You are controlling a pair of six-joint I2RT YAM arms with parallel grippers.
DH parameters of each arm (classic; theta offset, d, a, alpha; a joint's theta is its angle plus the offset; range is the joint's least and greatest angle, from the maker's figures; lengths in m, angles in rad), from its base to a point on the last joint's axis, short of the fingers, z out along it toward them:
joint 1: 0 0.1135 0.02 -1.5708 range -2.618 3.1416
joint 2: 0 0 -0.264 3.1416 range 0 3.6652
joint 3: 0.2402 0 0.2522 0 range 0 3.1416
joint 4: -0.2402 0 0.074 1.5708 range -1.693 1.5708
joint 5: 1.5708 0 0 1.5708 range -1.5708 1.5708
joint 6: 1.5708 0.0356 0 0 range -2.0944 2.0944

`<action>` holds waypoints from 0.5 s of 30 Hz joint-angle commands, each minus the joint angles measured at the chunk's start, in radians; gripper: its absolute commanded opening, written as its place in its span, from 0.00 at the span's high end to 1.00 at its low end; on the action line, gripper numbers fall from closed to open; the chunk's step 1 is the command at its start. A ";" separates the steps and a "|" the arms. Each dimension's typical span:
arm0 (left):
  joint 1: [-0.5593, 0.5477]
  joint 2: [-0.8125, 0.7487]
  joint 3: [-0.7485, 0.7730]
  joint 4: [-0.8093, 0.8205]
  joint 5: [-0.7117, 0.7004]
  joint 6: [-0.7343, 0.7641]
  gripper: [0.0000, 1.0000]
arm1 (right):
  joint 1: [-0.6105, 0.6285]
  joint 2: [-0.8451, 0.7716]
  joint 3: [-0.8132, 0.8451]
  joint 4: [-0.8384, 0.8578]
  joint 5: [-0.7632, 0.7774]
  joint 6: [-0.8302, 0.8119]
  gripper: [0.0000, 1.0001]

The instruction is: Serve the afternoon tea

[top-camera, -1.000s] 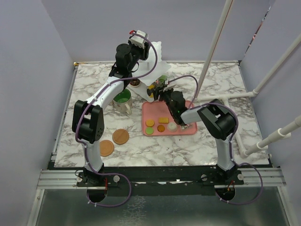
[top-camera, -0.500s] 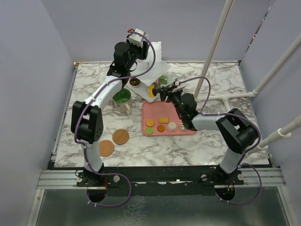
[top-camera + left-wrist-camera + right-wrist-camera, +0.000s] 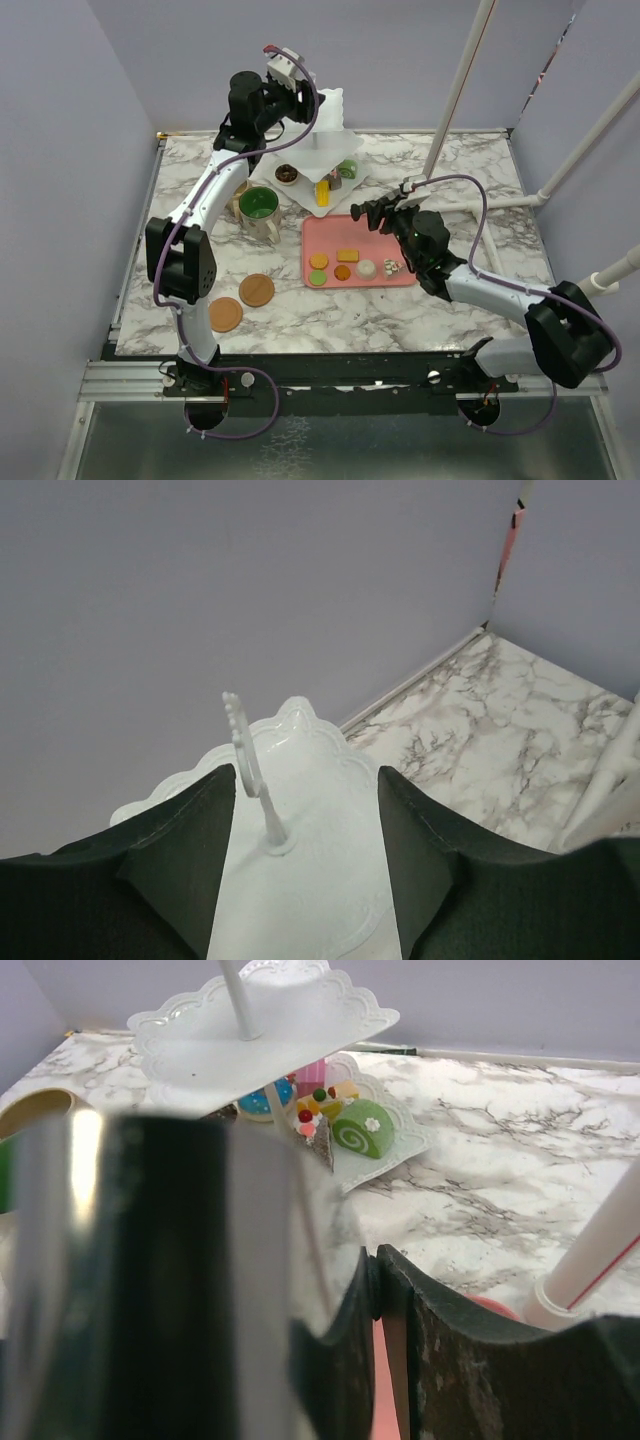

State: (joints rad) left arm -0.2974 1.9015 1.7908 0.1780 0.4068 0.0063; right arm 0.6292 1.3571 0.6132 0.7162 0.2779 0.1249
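The white stand (image 3: 330,105) is seen at the far side of the marble surface (image 3: 470,170), and the left end effector (image 3: 305,780) is held above its top tier. In the left wrist view the dark fingers (image 3: 175,845) are spread well apart and nothing is gripped. The stand's upright handle (image 3: 246,742) is seen in the gap beyond them.

On the lowest tier a chocolate donut (image 3: 287,174), a yellow piece (image 3: 322,192) and a green roll (image 3: 347,170) are set. The green-inside mug (image 3: 259,206) is placed on the surface just left of the stand. The two wooden coasters (image 3: 256,290) are laid close together nearer the arm bases, apart from the mug.

A pink tray (image 3: 395,275) is laid in front of the stand, and several toy pastries (image 3: 347,256) are spread along its near part. The right end effector (image 3: 380,212) is held over the far edge of the tray, pointed towards the stand. In the right wrist view the lower left is filled by a blurred dark and shiny object (image 3: 150,1280), and two dark parts are seen meeting at the lower middle. Whether this end effector is spread, pressed together or pinching something cannot be told
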 commanded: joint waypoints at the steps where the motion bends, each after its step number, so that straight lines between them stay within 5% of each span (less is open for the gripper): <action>1: 0.011 0.057 0.089 -0.052 0.070 -0.048 0.41 | 0.006 -0.091 -0.028 -0.124 0.044 0.029 0.41; 8: 0.020 0.152 0.195 -0.014 0.014 -0.091 0.49 | 0.005 -0.183 -0.020 -0.266 0.072 0.047 0.41; 15: 0.016 0.214 0.262 0.003 -0.073 -0.119 0.78 | 0.005 -0.237 -0.017 -0.336 0.094 0.054 0.42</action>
State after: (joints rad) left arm -0.2806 2.0945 2.0087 0.1623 0.4084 -0.0856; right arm 0.6292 1.1564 0.5907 0.4507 0.3321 0.1646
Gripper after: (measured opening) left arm 0.302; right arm 0.590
